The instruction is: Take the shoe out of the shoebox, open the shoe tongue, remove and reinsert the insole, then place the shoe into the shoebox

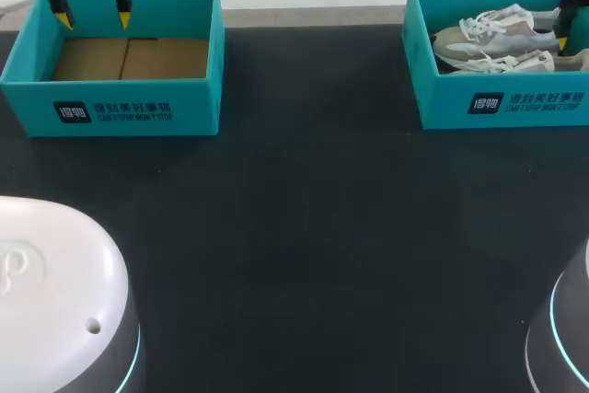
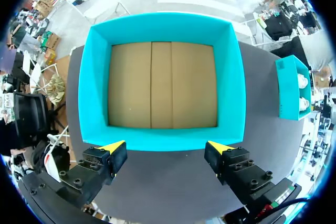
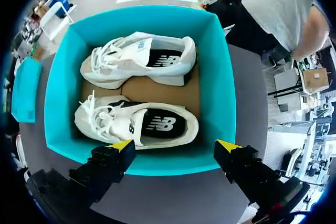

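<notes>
Two pale sneakers sit upright in the teal shoebox at the table's far right, one behind the other. In the right wrist view the shoebox lies ahead of my right gripper. That gripper is open above the box's near wall and close to the nearer sneaker. The second sneaker lies beyond it. One of its fingers shows at the head view's right edge. My left gripper hangs open over another teal box.
The other teal box at the far left holds nothing but its cardboard floor. The dark table spreads between and in front of both boxes. My arms' white bases fill the near corners.
</notes>
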Controlling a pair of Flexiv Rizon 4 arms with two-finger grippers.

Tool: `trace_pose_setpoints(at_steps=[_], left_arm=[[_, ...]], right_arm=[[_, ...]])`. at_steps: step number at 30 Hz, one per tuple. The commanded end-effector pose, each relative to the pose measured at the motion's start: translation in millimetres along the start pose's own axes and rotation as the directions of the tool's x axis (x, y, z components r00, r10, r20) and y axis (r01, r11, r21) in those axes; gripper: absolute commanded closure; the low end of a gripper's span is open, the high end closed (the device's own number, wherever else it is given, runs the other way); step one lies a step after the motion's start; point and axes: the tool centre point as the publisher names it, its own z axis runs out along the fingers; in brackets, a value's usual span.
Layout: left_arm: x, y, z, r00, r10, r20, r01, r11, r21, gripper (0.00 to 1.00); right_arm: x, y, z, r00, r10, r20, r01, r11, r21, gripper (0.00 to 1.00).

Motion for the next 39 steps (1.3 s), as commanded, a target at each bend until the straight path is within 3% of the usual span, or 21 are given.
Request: trace_pose_setpoints(at_steps=[1,3,5,6,20,34,39], left_arm=[[-0.3,-0.2,0.0,1.0,0.0,0.001,0.0,1.0,-0.001,0.0],[-0.3,-0.2,0.0,1.0,0.0,0.001,0.0,1.0,-0.001,0.0],[-0.3,-0.2,0.0,1.0,0.0,0.001,0.0,1.0,-0.001,0.0],[-0.3,-0.2,0.0,1.0,0.0,0.001,0.0,1.0,-0.001,0.0],[-0.3,-0.2,0.0,1.0,0.0,0.001,0.0,1.0,-0.001,0.0],[-0.3,-0.2,0.0,1.0,0.0,0.001,0.0,1.0,-0.001,0.0],[-0.3,-0.2,0.0,1.0,0.0,0.001,0.0,1.0,-0.001,0.0]], right_arm=[[0.3,9.4,23.2,1.0,0.0,-0.002,0.0,1.0,0.007,0.13],[0.2,8.3,29.5,1.0,-0.016,0.008,0.016,1.0,0.016,0.22],[-0.5,7.5,33.8,1.0,-0.008,-0.014,0.009,1.0,0.012,0.45],[-2.2,7.4,37.3,1.0,-0.007,-0.011,0.007,1.0,0.011,0.51],[-22.3,5.4,59.3,0.999,0.04,-0.003,-0.04,0.999,0.013,0.52],[-26.2,9.0,85.5,0.998,0.062,-0.003,-0.061,0.998,0.024,0.55],[-25.2,5.5,92.5,0.998,0.061,0.0,-0.061,0.997,0.046,0.67]])
